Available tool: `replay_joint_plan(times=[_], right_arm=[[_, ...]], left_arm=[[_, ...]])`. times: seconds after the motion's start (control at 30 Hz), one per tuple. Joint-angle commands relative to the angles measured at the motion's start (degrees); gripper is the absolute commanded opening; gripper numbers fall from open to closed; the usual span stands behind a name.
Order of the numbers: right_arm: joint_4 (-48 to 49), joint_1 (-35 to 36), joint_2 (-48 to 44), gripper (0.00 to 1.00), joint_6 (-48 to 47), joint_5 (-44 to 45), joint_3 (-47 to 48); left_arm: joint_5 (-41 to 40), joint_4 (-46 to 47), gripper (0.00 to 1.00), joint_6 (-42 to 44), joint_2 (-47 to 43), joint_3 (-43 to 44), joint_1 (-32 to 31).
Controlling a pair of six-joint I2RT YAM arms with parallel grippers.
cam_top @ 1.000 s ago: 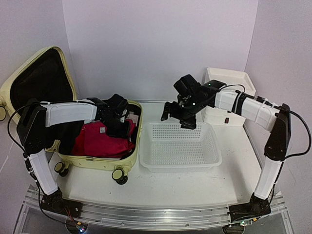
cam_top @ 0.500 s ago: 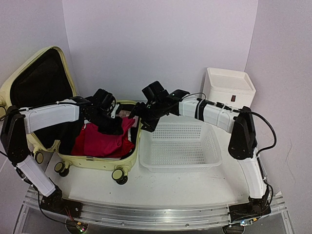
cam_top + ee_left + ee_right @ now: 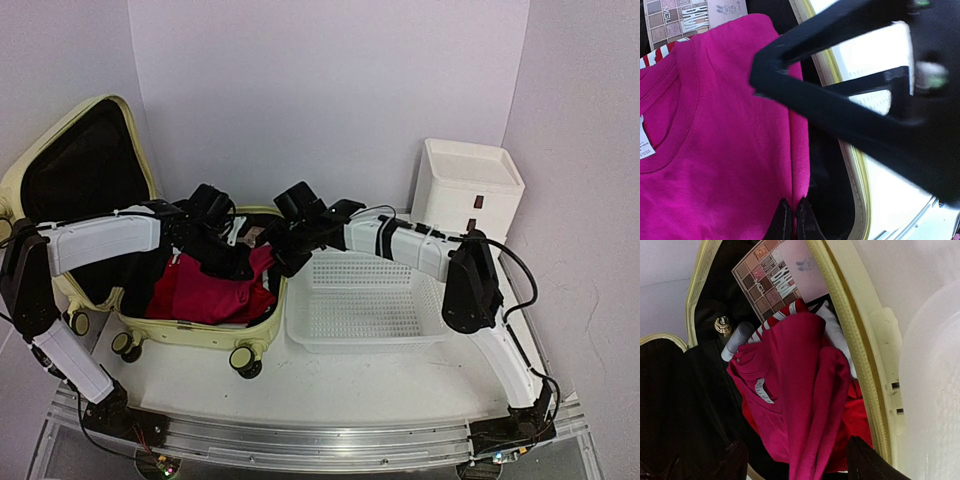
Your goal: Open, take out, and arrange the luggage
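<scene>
the luggage (image 3: 190,333) lies open on the left of the desk (image 3: 380,385), its lid standing up behind it to the left. the basket (image 3: 370,338) sits just beside it on the right, with the drawer box (image 3: 468,190) behind the basket's right corner. in the luggage a shirt (image 3: 205,292) lies on top, a palette (image 3: 775,282) behind it.

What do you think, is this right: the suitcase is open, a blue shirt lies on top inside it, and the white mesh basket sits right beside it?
Not quite: the shirt is magenta pink, not blue, as the right wrist view shows. The rest holds: the luggage is open and the white mesh basket sits right beside it.
</scene>
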Motion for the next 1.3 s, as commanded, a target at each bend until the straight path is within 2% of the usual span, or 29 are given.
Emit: replay_joint_plan(times=[0.0, 0.17, 0.53, 0.63, 0.93, 1.1, 1.2, 1.27], right_arm=[[2.4, 1.1, 3.2, 0.64, 7.5, 2.8, 4.5], [2.4, 1.7, 5.2, 0.60, 11.4, 4.4, 5.9], [2.2, 1.8, 6.7, 0.47, 11.8, 12.0, 5.5], [2.2, 1.9, 7.1, 0.39, 11.2, 13.9, 5.5], [2.4, 1.7, 10.3, 0.27, 10.5, 13.9, 9.4], [2.5, 1.7, 10.1, 0.00, 6.9, 14.2, 10.7], [2.5, 1.7, 8.7, 0.00, 3.0, 14.1, 10.5], [2.5, 1.7, 7.4, 0.00, 0.9, 13.9, 9.8]], left_arm=[[1.3, 1.0, 0.00, 1.5, -3.5, 0.0, 0.2], [1.3, 0.9, 0.00, 1.9, -4.1, -0.1, 0.2], [3.2, 0.9, 0.00, 2.1, -5.1, -1.3, 0.2], [3.6, 0.9, 0.00, 2.0, -5.3, -1.7, 0.1], [5.1, 0.6, 0.00, 1.9, -5.4, -3.0, 1.7], [6.3, 0.5, 0.00, 2.4, -5.8, -3.2, 2.0], [6.4, 0.1, 0.14, 3.1, -6.8, -3.5, 2.0], [5.8, -0.2, 0.27, 3.6, -8.0, -4.1, 2.0]])
